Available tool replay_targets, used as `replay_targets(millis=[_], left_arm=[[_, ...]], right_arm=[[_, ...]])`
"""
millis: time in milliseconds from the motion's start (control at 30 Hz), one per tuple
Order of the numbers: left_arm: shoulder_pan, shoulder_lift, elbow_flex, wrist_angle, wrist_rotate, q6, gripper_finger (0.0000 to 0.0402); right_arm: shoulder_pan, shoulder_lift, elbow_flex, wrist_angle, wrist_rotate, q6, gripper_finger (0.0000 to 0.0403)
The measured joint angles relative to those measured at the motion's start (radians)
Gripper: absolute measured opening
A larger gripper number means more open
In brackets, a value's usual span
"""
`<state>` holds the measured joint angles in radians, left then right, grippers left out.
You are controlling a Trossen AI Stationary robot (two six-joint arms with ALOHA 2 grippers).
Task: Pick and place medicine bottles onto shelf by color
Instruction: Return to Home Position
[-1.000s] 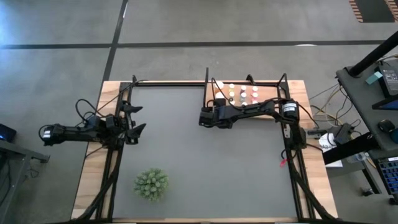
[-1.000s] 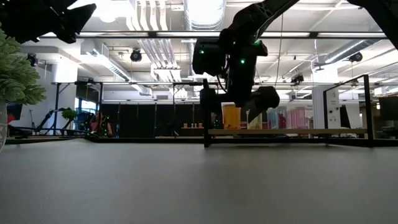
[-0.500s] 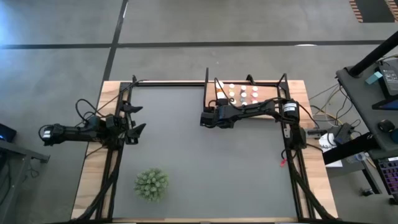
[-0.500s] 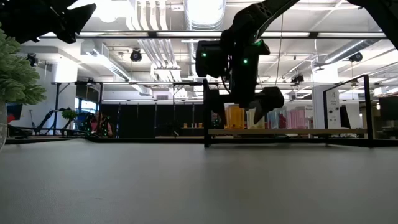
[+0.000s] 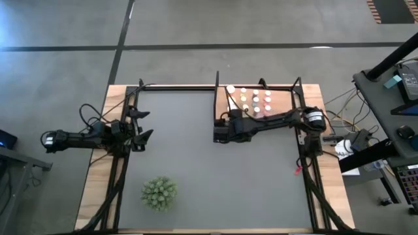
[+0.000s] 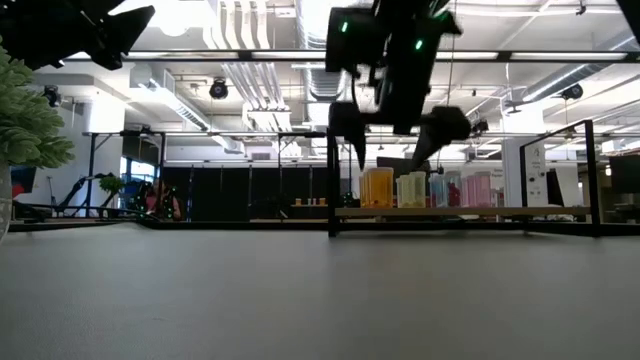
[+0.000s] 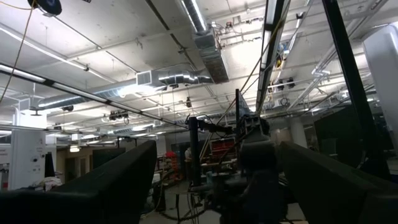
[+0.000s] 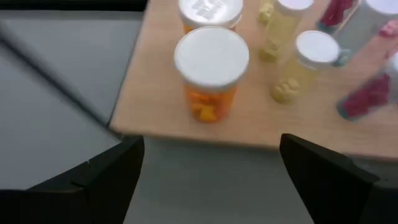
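Several medicine bottles (image 5: 255,98) with white caps stand upright on the light-wood shelf (image 5: 282,95) at the table's far right. In the right wrist view an orange bottle (image 8: 211,68) stands nearest the shelf's (image 8: 161,106) front edge, with yellowish (image 8: 308,62) and pink (image 8: 367,93) ones beside it. My right gripper (image 5: 220,130) (image 8: 211,143) hangs open and empty above the mat, just off the shelf's near left corner, tilted down toward the bottles. In the low view it (image 6: 395,128) is above the row of bottles (image 6: 420,188). My left gripper (image 5: 145,124) (image 7: 217,144) waits open at the table's left edge.
A green spiky plant (image 5: 159,194) (image 6: 25,120) stands on the dark grey mat (image 5: 196,163) near the front left. The shelf's thin black posts (image 6: 331,180) rise at its corners. Black frame rails run along the table's left, right and far sides.
My right gripper has drawn back from the shelf toward the table's near edge and risen, staying open and empty. The orange bottle stands where it was on the shelf's front left part.
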<state>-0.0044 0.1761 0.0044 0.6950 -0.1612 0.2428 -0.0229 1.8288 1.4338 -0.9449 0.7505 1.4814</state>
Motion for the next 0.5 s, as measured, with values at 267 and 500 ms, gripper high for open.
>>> replay_targets(millis=[267, 500], left_arm=[[0.0, 0.0, 0.0, 0.0, 0.0, 0.0, 0.0322], [0.0, 0.0, 0.0, -0.002, 0.0, 0.0, 0.0322]], right_arm=[[0.215, -0.156, -0.115, 0.116, 0.223, -0.11, 0.0358], [0.342, -0.347, -0.406, 0.526, 0.384, -0.341, 0.0345]])
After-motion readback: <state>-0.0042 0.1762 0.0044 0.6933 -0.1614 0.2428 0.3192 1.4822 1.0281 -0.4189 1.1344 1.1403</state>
